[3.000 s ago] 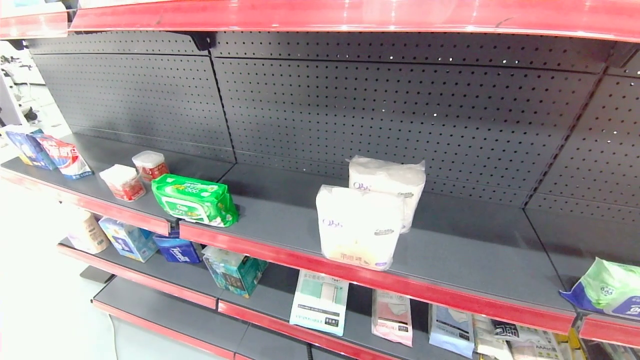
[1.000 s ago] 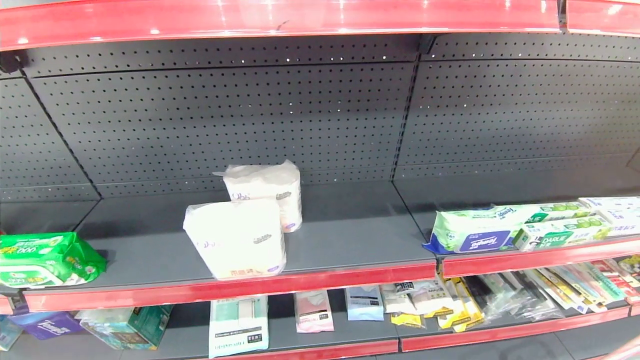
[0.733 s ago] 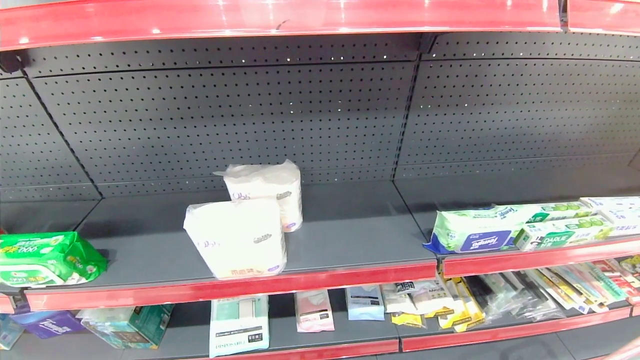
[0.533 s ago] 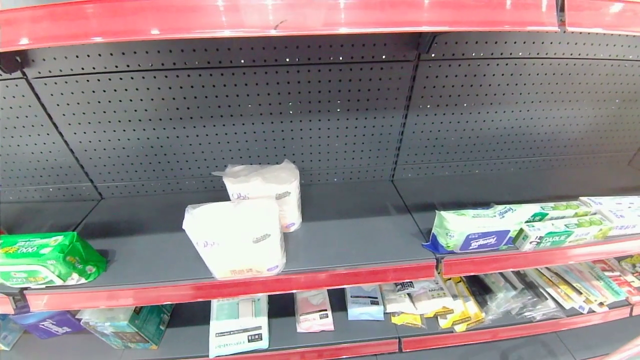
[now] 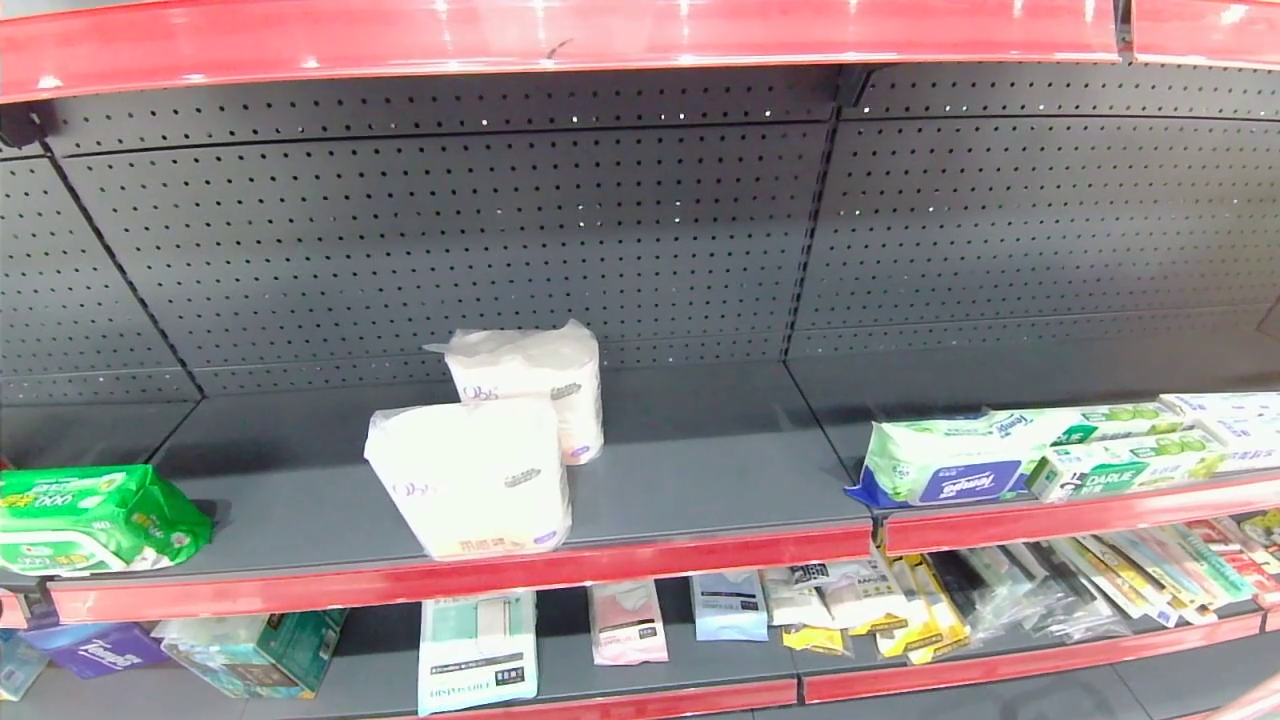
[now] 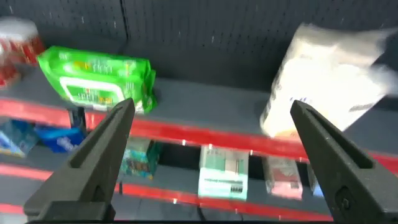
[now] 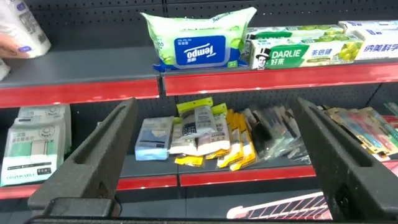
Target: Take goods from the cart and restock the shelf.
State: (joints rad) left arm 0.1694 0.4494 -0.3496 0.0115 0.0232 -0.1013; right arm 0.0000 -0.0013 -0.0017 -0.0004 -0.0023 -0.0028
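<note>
The grey shelf (image 5: 700, 480) with a red front lip holds two white tissue packs (image 5: 470, 480), one behind the other. A green wipes pack (image 5: 95, 520) lies to their left. A wipes pack with a blue label (image 5: 950, 465) and toothpaste boxes (image 5: 1125, 465) lie to their right. My left gripper (image 6: 211, 106) is open and empty in front of the shelf, between the green wipes pack (image 6: 96, 78) and a white tissue pack (image 6: 323, 81). My right gripper (image 7: 216, 102) is open and empty, lower, facing the blue-label wipes pack (image 7: 196, 40) and toothpaste boxes (image 7: 301, 50).
The shelf below carries hanging sachets and flat packets (image 5: 870, 610), boxed tissues (image 5: 250, 650) and a white-green packet (image 5: 478, 650). A pink wire edge (image 7: 280, 208) lies under my right gripper. Bare shelf lies between the white packs and the blue-label wipes. Black pegboard (image 5: 500, 230) backs the shelf.
The head camera swung to the right three seconds to one second ago, shifting the whole picture. Over the last second nothing on the shelf has moved.
</note>
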